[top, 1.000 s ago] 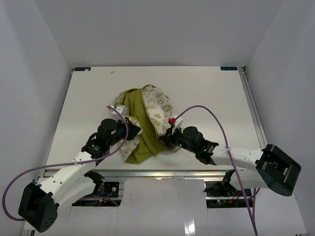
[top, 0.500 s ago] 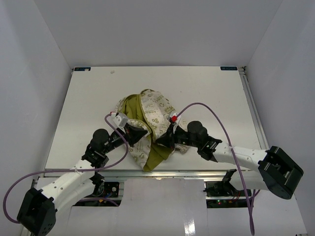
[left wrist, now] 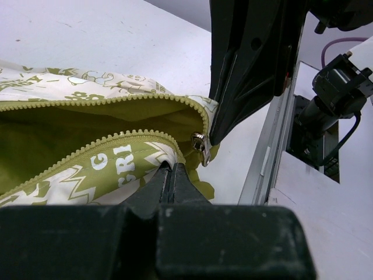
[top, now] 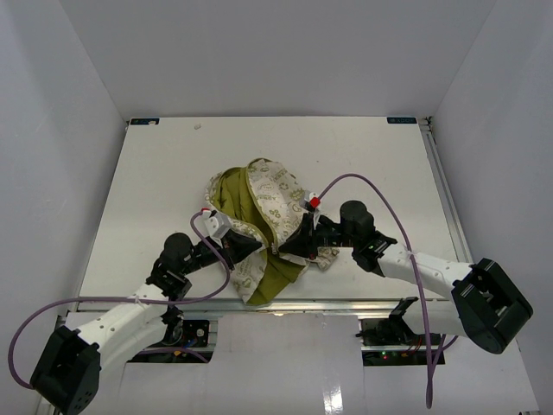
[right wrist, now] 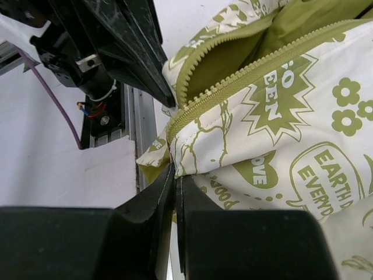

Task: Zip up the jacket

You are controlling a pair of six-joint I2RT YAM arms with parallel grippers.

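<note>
Down by the near edge of the table, both arms are in tight on the jacket, which lies bunched mid-table with its hem toward the bases. The left gripper has its 2 fingers pressed together on the printed fabric just under the lower row of teeth, clamped on the jacket by the look of it. The right gripper is likewise pinched onto the hem on the other side, with olive lining poking out beside its tips.

Between the 2 sits the slider, low at the hem end of the zipper, with hardly any teeth joined below it. In the left wrist view the right gripper's tip comes down just beside that slider, nearer than the left's own tips. So the right arm looks better placed to take it.

Now the line that matters. From the slider the 2 rows of teeth run away from the grippers toward the far side of the table, leaning a little left in the top view and splaying into an open V. The pull should follow that axis, away from the bases, while the other arm holds the hem back. The far end is folded over, and where the rows finish I cannot tell.
</note>
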